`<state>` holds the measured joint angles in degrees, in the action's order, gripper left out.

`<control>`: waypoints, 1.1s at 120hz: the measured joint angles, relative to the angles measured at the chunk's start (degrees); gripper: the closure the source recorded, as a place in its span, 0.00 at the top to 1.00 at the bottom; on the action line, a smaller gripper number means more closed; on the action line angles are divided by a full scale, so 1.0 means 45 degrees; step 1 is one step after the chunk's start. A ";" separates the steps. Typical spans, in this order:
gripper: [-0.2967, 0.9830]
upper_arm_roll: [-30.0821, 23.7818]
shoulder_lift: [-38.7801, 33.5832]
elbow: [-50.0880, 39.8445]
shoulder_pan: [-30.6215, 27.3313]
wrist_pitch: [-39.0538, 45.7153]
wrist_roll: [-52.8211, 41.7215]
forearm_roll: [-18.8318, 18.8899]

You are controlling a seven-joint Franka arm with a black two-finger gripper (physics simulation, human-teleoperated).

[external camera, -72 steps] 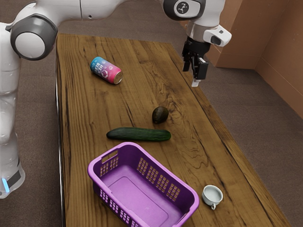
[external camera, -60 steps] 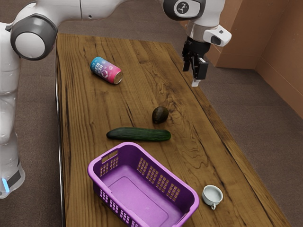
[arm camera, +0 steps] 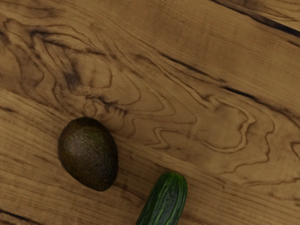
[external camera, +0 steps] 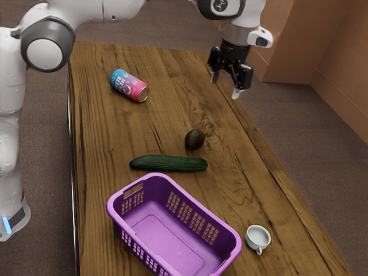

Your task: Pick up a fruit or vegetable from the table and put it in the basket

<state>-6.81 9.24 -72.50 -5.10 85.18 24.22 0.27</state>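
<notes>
- The surface (external camera: 167,66) is brown wood with swirling grain and dark cracks.
- The white and grey arm (external camera: 86,13) reaches in from the exterior view's left. Its black fingers (external camera: 236,93) are held apart and released, grasping nothing, pointing down in the air above the surface.
- The purple basket (external camera: 117,218) sits upright on the surface, open at the top, with rows of small holes and a longer slot in its walls.
- The dark green cucumber (external camera: 168,163) lies on the surface outside the basket, just beyond its far rim in the exterior view. In the wrist view, one rounded end lies near the avocado (external camera: 194,140).
- The can (external camera: 129,85), blue fading to pink, lies on its side, well apart from the basket.
- The pale cup (external camera: 258,237) stands upright just beside the basket, on the exterior view's right.
- The avocado, dark brown and rough-skinned, rests on the surface outside the basket, between the can and the cucumber but much nearer the cucumber.
</notes>
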 joint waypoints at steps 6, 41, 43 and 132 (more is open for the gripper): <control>0.77 0.0007 0.0120 -0.0005 -0.0204 0.0054 0.0754 0.0008; 0.77 0.0009 0.0739 -0.0063 -0.0686 0.0577 0.4317 0.0014; 0.77 0.0009 0.0767 -0.0176 -0.0704 0.0661 0.4483 0.0012; 0.77 0.0499 -0.0399 -0.5149 -0.0833 0.4460 0.8479 0.0433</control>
<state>-4.56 7.44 -95.67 -8.85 105.25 62.38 2.22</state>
